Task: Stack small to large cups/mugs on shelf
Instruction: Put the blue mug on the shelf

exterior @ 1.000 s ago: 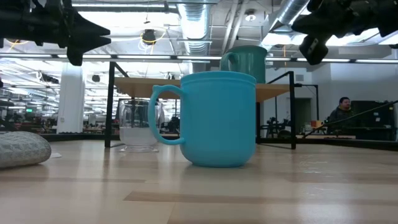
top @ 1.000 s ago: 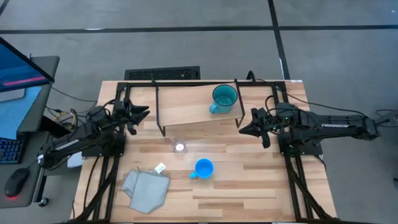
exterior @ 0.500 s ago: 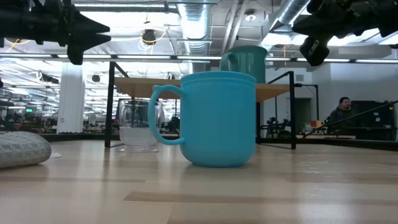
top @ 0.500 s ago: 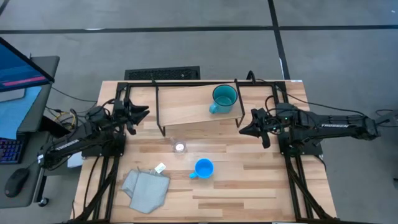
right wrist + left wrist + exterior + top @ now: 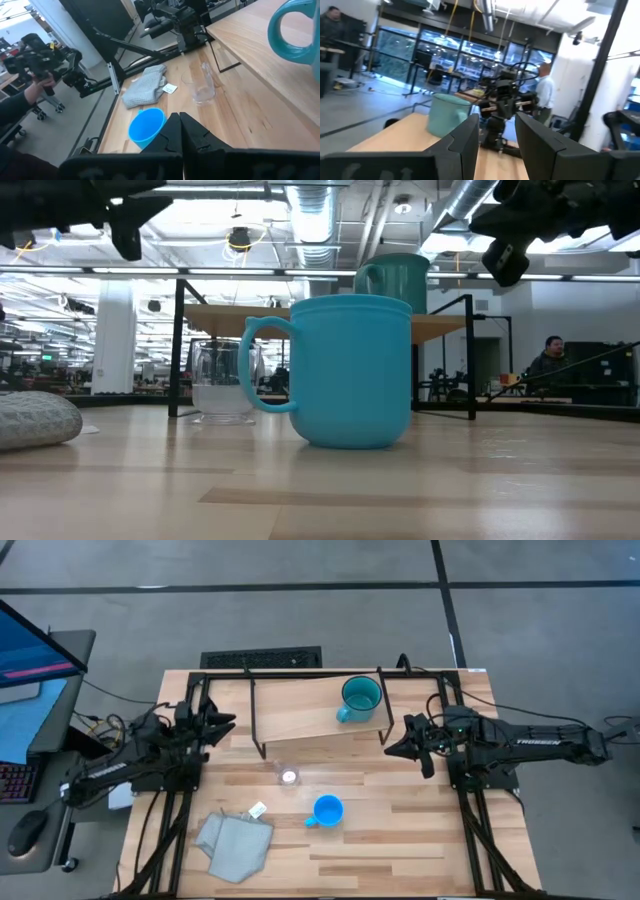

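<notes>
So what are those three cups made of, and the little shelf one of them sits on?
The small cup looks like clear glass: you see through it. The bright blue mug and the teal mug look like glazed ceramic, opaque and smooth, though plastic cannot be ruled out. The shelf is a light board with visible wood grain on thin black legs, probably metal wire.

left claw (image 5: 228, 722) parted, right claw (image 5: 392, 750) pinched together, both raised.
</notes>
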Available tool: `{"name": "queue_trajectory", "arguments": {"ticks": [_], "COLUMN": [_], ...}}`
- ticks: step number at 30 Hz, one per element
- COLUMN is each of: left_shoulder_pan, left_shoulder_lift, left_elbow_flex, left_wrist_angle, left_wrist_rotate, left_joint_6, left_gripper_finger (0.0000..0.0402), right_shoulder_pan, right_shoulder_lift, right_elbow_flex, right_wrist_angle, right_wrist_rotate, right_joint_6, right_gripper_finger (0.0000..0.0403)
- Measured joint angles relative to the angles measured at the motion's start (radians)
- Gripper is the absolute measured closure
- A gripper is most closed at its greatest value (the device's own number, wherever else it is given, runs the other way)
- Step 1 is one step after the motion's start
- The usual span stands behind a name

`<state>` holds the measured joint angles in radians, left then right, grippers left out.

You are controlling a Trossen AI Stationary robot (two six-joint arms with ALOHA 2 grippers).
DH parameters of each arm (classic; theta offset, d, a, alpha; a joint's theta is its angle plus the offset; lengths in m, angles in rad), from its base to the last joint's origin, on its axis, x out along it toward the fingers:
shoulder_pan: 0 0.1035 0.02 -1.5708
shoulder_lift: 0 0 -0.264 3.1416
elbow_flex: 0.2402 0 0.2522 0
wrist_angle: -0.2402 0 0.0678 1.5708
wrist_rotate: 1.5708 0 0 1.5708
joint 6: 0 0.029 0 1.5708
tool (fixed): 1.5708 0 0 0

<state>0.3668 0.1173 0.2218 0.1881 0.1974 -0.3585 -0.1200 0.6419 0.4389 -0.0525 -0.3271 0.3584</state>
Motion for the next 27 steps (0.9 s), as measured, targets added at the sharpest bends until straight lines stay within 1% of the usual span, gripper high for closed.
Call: {"name": "queue_trajectory", "arguments": {"ticks": [6, 14, 19, 23, 27], "left_shoulder_pan": [-0.055, -0.082, -0.11, -0.137, -0.159], "left_shoulder_lift": [0.0, 0.001, 0.035, 0.117, 0.227], "left_elbow_flex": [0.0, 0.0, 0.004, 0.079, 0.215], "left_wrist_angle": [0.019, 0.048, 0.045, -0.033, -0.212], "left_wrist_rotate": [-0.012, -0.02, -0.018, -0.012, 0.0], "left_joint_6": [-0.001, 0.04, 0.039, 0.061, 0.16], "left_gripper_finger": [0.0276, 0.0256, 0.0252, 0.0251, 0.0251], "right_shoulder_pan": [0.0, 0.0, 0.0, 0.0, 0.0], "right_shoulder_lift": [0.0, 0.0, 0.001, 0.016, 0.049], "right_elbow_flex": [0.0, 0.0, 0.0, 0.0, 0.0], "right_wrist_angle": [0.0, 0.0, 0.0, 0.001, 0.001], "right_wrist_rotate": [0.043, 0.051, 0.105, 0.145, 0.153], "right_joint_6": [-0.018, -0.018, 0.007, 0.039, 0.043], "right_gripper_finger": [0.0397, 0.0397, 0.0397, 0.0397, 0.0397]}}
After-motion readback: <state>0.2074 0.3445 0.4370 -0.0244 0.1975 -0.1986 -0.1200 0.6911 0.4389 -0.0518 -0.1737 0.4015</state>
